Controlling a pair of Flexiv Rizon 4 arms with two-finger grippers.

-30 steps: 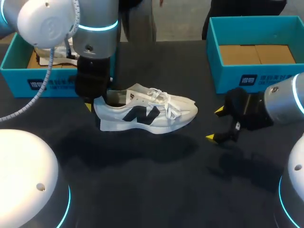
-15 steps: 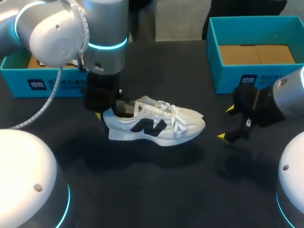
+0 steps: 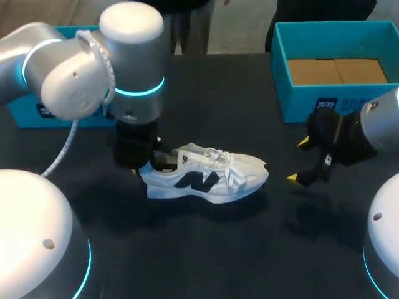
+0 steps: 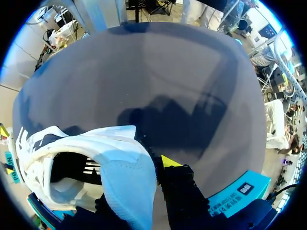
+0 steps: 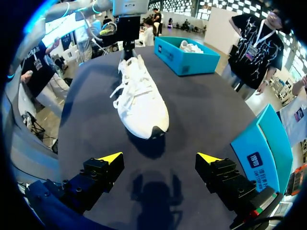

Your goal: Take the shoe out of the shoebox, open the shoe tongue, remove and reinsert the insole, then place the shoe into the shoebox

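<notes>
Looks matt and dark over the table (image 3: 206,261). Smooth white leather-look panels, woven laces and fine-textured cloth at the heel of the shoe (image 3: 206,177). Glossy white and satin silver shells on the left arm (image 3: 75,81). Matt black plastic with smooth yellow tips on the right gripper (image 5: 159,157). Matt teal card outside and plain brown card inside the shoebox (image 3: 296,99).

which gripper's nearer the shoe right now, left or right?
Left. The left gripper is at the heel of the shoe, shut on the heel collar. The right gripper is open and clear of the shoe, off beyond its toe.
</notes>
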